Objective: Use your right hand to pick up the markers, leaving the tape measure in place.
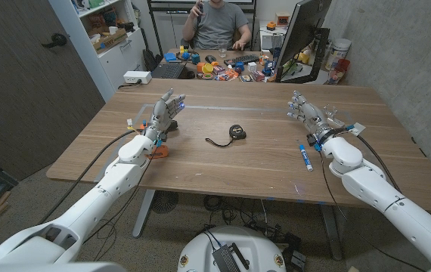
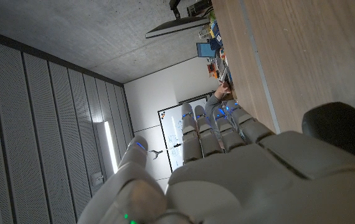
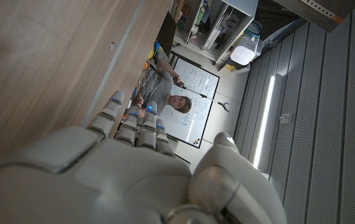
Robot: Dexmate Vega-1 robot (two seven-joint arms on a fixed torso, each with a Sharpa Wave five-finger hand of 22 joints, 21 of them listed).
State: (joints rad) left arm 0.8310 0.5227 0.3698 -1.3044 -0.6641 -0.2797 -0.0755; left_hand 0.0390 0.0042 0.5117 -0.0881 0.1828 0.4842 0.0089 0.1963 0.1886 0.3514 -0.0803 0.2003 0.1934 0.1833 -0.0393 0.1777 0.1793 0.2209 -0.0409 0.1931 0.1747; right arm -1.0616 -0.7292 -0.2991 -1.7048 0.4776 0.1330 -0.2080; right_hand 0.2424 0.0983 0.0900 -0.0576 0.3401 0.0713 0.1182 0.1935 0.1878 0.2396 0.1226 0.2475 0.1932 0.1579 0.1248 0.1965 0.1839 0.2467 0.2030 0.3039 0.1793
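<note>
Wooden table (image 1: 223,170): blue marker (image 1: 305,156) not picked up yet, tape measure (image 1: 236,132) untouched; right hand (image 1: 307,112) open w/ nothing in it, left hand (image 1: 165,110) too.

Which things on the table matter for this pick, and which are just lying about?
Job: blue marker, right hand, tape measure (stays put).
Lying about: orange thing by the left hand, white power strip.

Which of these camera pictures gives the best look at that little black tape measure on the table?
The head view. It looks down on the whole table, and the tape measure lies near the middle with its dark strap trailing toward the robot's left. The two wrist views look along the palms of the hands at bare wood and the room beyond, not at it.
</note>
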